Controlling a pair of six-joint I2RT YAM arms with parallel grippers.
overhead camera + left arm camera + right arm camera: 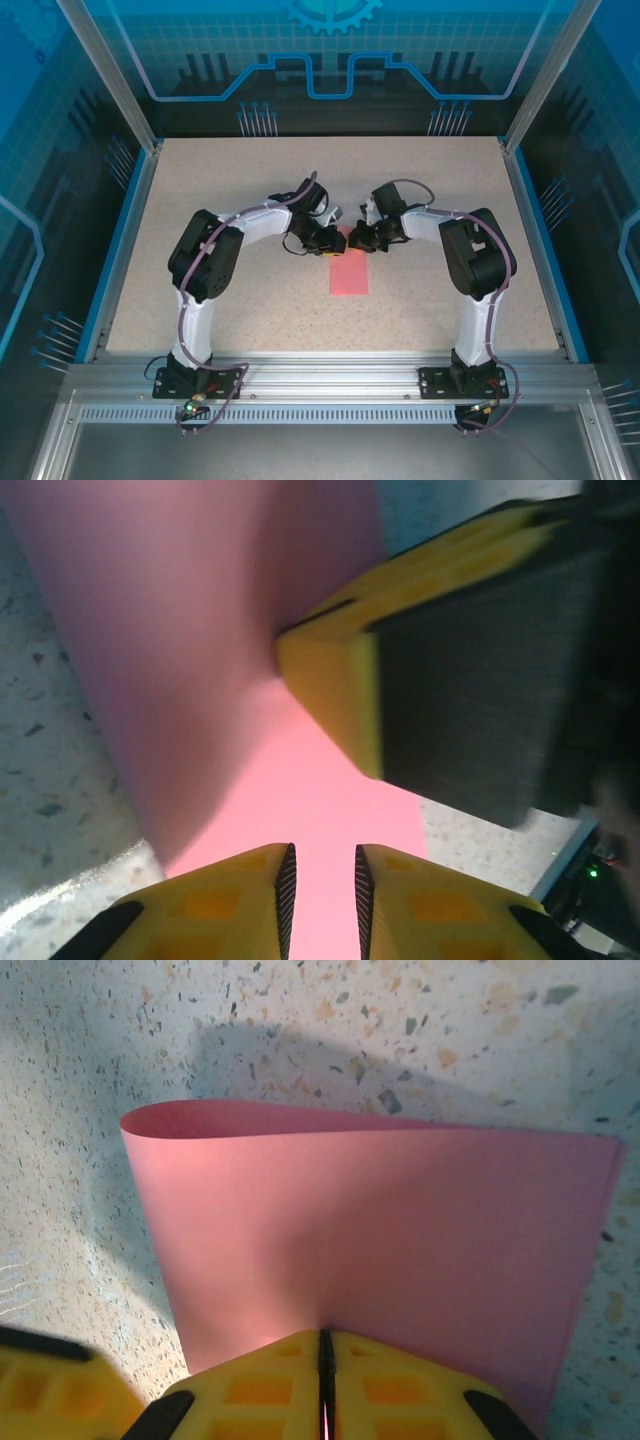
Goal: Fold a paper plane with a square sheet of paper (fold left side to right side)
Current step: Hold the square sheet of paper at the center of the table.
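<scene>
The square sheet of paper (pixel 348 272) is pink-red and lies doubled over as a narrow strip at the table's middle. In the right wrist view the sheet (pixel 380 1230) curls over in a loose, uncreased bend at its left side. My right gripper (pixel 325 1338) is shut on the sheet. My left gripper (pixel 321 865) hovers just over the sheet (pixel 300 780), open by a narrow gap with nothing between its fingers. The right gripper's yellow fingers (pixel 340 680) sit close ahead of it. From above, both grippers (pixel 330 240) (pixel 358 238) meet at the strip's far end.
The speckled table (pixel 230 190) is bordered by blue rails and aluminium posts. Both arm bases (pixel 200 375) (pixel 465 375) are bolted at the near edge.
</scene>
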